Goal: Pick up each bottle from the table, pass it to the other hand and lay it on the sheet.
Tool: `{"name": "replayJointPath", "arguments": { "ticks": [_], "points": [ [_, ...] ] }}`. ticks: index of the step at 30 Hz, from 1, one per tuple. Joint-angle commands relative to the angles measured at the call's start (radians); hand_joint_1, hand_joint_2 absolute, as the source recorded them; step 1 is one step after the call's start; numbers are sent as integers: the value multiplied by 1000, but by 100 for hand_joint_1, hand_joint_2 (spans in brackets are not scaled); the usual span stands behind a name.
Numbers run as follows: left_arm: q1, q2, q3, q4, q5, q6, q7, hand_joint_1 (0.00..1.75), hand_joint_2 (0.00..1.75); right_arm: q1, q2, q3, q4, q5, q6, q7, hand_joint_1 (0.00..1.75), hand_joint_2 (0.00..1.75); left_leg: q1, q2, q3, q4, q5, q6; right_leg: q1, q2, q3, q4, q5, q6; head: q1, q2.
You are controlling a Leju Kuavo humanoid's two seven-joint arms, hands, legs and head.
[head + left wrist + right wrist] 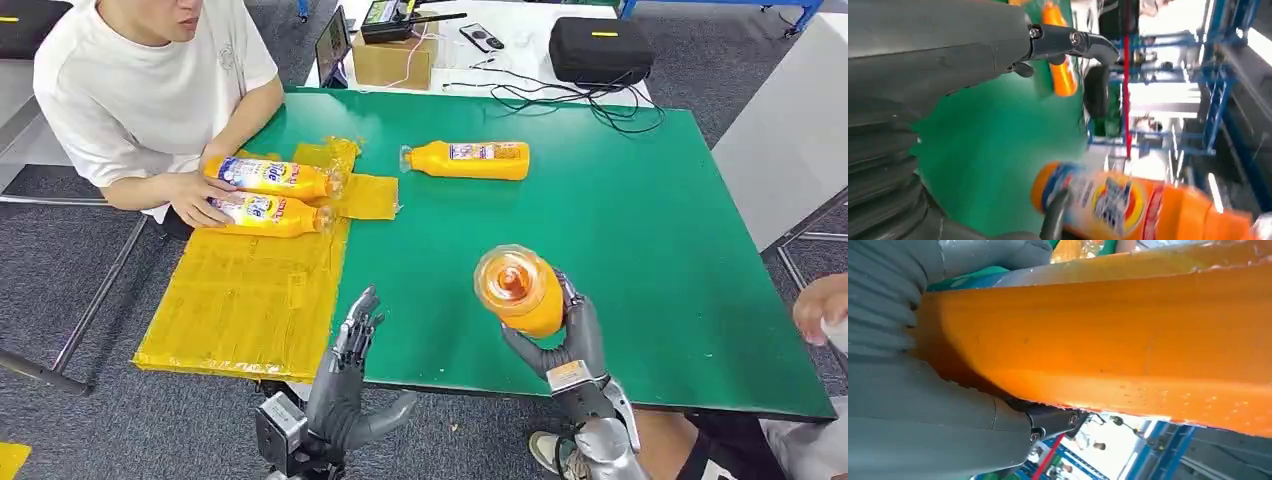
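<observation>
Green table takes up most of the head view; a white table stands behind its far edge.

Yellow sheet lies on the table's left part and overhangs the near-left edge (its far end is crumpled around the bottle necks).

A person in a white shirt sits at the far-left corner, one hand resting on the sheet against the nearer of the two bottles there.

Black case and cardboard box sit on the white table, with loose cables trailing onto the green one.

Right hand is raised over the near-centre of the table, fingers wrapped around a held bottle, orange, lifted clear of the surface with its cap facing the head camera. In the right wrist view its orange body lies right against the palm.

Left hand hovers at the near edge, just beside the sheet, fingers released and extended, grasping nothing. The held bottle is apart from it, to its right.

Lone bottle lies on its side on bare table, far centre, cap toward the sheet.

Two laid bottles lie side by side on the far part of the sheet, caps pointing right.

Another person's hand shows at the right edge.
</observation>
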Motion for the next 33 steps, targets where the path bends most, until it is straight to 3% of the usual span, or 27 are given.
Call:
{"name": "replayJointPath", "arguments": {
  "ticks": [1,4,7,11,15,26,33],
  "points": [
    [-61,33,-103,104,-95,13,43,0,175,-105,49,106,102,41,-55,19,175,175,0,3,3,-1,-1,-1,0,3,2,0,0,-2,0,0],
    [-76,10,-84,142,-102,25,59,0,175,-129,66,201,165,158,-104,28,175,175,1,6,7,-1,-3,-2,2,5,5,-2,-1,-3,0,0],
    [-88,-10,-48,130,-28,-11,48,0,175,-140,100,294,221,192,-130,30,175,175,1,6,7,-1,-3,-2,2,5,6,-1,-1,-3,0,0],
    [-93,-36,-4,98,-16,55,44,0,175,-134,123,354,255,162,-139,36,175,175,2,4,5,0,-2,-2,2,3,3,0,-1,-3,0,0],
    [-103,-34,0,114,27,23,87,0,175,-134,126,388,278,126,-120,31,175,175,1,1,2,-1,-1,-1,2,1,2,-1,0,-2,0,0],
    [-117,-44,19,87,-46,141,32,0,175,-143,140,434,325,116,-110,39,175,175,2,1,3,-1,-1,-1,2,1,3,-1,-1,-2,0,0],
    [-103,-63,26,42,3,112,57,0,175,-145,140,467,365,129,-130,44,175,175,1,1,2,-1,-1,-1,2,1,2,0,-1,-2,0,0]
  ]
}}
